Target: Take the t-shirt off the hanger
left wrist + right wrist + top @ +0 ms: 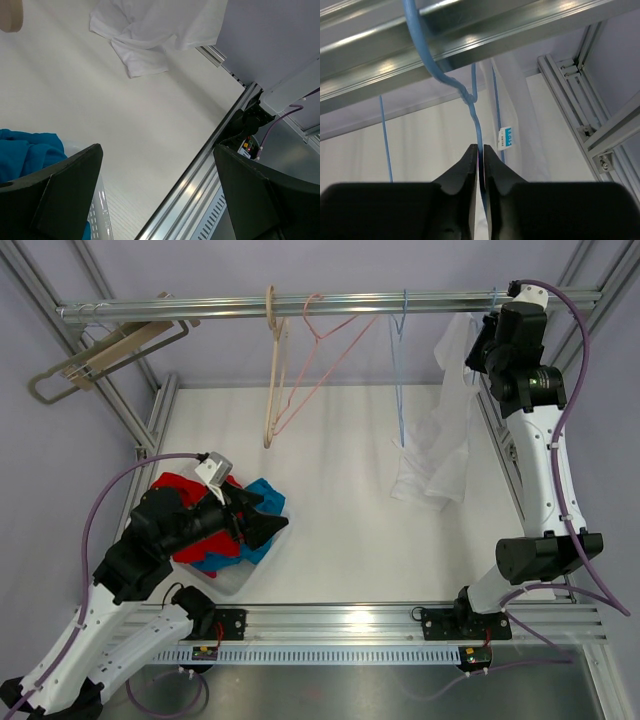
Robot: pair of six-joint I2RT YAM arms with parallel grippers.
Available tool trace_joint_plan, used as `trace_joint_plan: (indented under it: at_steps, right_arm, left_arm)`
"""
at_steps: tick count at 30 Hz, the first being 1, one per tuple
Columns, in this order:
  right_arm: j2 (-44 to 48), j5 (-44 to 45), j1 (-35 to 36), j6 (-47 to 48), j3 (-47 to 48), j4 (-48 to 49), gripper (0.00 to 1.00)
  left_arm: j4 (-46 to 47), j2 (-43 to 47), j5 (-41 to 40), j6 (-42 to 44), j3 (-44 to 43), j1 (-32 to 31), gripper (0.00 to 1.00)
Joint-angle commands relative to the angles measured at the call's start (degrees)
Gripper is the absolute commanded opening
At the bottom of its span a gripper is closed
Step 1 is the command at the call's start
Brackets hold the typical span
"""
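Top external view is taken up mostly by the white desk [340, 490], with a metal rail [330, 306] spanned above its far edge. The white t-shirt [440, 440] is hung at the right end of the rail, and its lower part is crumpled on the desk near the right edge. It is carried by a blue hanger [472, 100] whose hook is looped over the rail. A clear bin [232, 580] with red and blue garments heaped in it is set at the near left corner of the desk. Along the rail a wooden hanger [100, 355] is lodged at the left end, and a cream hanger [272, 370], a pink hanger [325, 350] and a bare blue hanger [398, 370] are hung toward the middle. The left pincer [160, 190] is held over the bin with its fingers wide apart and nothing between them. The right pincer [480, 155] is raised to the rail and clamped on the blue hanger's wire just below the hook, beside the shirt's neck label [505, 137].
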State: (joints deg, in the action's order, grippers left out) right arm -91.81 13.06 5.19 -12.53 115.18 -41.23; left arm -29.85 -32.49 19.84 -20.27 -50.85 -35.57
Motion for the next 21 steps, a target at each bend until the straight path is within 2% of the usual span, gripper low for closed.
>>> trace_joint_plan:
  at_steps: [1,2,4,7,14,17,20,21]
  right_arm:
    - [0.58,1.18,-0.36,1.99,2.51,-0.69,0.12]
    - [0.58,1.18,-0.36,2.16,2.6,-0.6,0.12]
    - [0.14,1.18,-0.36,2.25,3.39,-0.69,0.0]
    - [1.27,1.0,-0.36,2.34,3.21,1.76,0.0]
    - [8.83,-2.16,-0.36,2.69,0.15,15.37,0.0]
    - [12.0,-3.04,-0.36,1.99,-3.98,16.71,0.0]
    - [15.69,-2.25,-0.36,-0.03,-11.7,18.37,0.0]
    - [16.74,-3.03,-0.36,-0.64,-16.95,19.25,0.0]
  left_arm:
    - [2.42,-0.73,2.93,1.2,-0.39,0.06,0.99]
    - [2.51,-0.82,2.93,1.11,-0.48,0.06,0.99]
    - [2.51,-0.82,2.84,1.03,-0.65,0.06,0.99]
    - [3.21,-0.91,3.19,0.41,-0.65,0.06,0.99]
    - [6.2,-2.66,6.88,-1.61,-1.62,0.06,0.99]
    - [7.69,-3.54,8.02,-2.58,-1.8,-0.11,0.99]
    - [8.84,-4.77,8.2,-3.28,-2.32,-1.34,0.99]
    - [8.75,-5.12,7.94,-3.28,-2.58,-2.65,0.99]
